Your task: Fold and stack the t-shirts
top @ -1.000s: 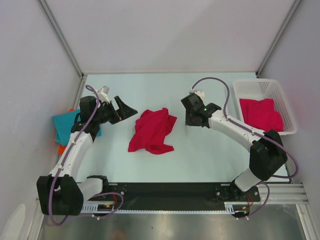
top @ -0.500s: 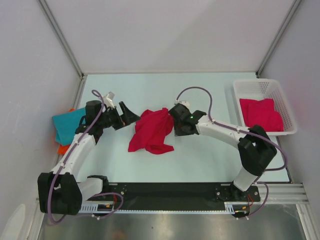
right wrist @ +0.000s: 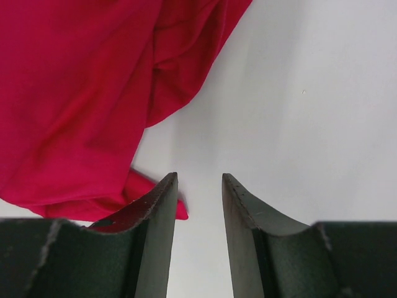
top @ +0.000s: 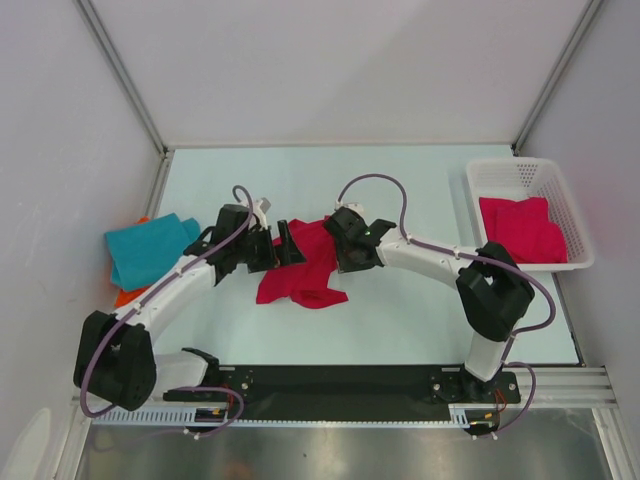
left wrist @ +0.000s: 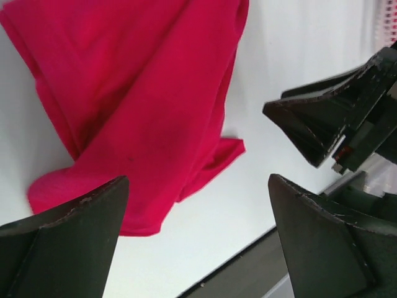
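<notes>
Now: crumpled red t-shirt (top: 303, 265) heaped, not spread. Left gripper (top: 283, 245) at shirt's upper left edge, jaws gaping wide, nothing between. Right gripper (right wrist: 200, 180) at shirt's upper right edge, jaws parted narrowly, empty, over bare table just beside hem. Teal t-shirt (top: 145, 250) and orange t-shirt (top: 125, 297) well left of shirt; second red t-shirt (top: 522, 228) in basket (top: 510, 172) well right.

Risks:
- right jaws close on air, off hem
- left scoops several layers, shirt lifts as lump
- grippers near across shirt, may clash

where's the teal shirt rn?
Top view: the teal t-shirt lies at the left edge of the table, on the outer side of the left arm. It overlaps an orange t-shirt that peeks out beneath it.
</notes>
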